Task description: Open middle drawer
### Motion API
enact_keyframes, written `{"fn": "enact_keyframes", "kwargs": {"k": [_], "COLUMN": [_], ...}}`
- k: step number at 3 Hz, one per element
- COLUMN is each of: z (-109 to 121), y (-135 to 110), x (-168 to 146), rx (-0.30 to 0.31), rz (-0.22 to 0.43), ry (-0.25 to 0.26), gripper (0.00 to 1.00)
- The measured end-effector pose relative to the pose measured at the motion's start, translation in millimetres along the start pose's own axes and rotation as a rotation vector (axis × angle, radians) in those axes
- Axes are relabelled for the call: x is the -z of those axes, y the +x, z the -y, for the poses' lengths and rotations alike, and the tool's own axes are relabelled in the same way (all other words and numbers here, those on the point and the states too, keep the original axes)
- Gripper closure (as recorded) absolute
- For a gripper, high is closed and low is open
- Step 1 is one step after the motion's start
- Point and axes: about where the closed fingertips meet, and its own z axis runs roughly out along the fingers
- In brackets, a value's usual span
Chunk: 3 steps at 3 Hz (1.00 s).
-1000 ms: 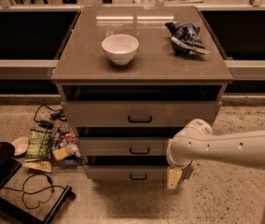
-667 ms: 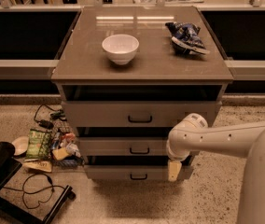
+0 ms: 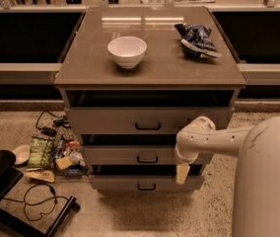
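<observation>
Risk, wrong drawer: my gripper [image 3: 182, 173] hangs low, its tip across the dark gap above the lowest drawer [image 3: 147, 183]. Reaching in from this height, I judge I could catch that front instead of the one I want.
Risk, missed handle: the black pull handle [image 3: 147, 159] is small and sits at the centre of its front, while the gripper is off near the right end. A straight push forward would meet bare panel and only shove the cabinet [image 3: 150, 68].
Risk, skewed pull: grabbing off-centre could drag the drawer crooked and bind it, I think.
Risk, top load: a white bowl [image 3: 127, 51] and a blue snack bag [image 3: 196, 38] rest on the cabinet top, and a hard jolt might slide them.
Risk, floor: packets and cables [image 3: 46, 154] lie by the cabinet's left foot, well apart from the arm [image 3: 219, 139]. They matter only if the base swings that way.
Gripper state: I cannot tell whether it is released or clenched, and nothing shows in its hold.
Middle drawer [image 3: 115, 156]: the second front of three, under the top drawer [image 3: 147, 120], with a dark gap above it. How far out it stands I cannot judge.
Drawer relative to gripper: the handle lies up and to the left of the gripper, apart from it and untouched. The arm's wrist covers the right end of the drawer front.
</observation>
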Motion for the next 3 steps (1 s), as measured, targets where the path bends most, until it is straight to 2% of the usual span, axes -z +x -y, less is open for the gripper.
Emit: {"fn": "enact_keyframes", "kwargs": {"k": [1,2,3], "z": [1.9,-10.8,-16.5], "y": [-0.6,2.5,5.6], "x": [-23.5,-35.4,-32.4], "rx": [-0.029,-0.061,-0.078], "rz": [0.013,0.016,0.019], "ry": [-0.015,-0.038,-0.032], "gripper": [0.19,0.42,0.65]}}
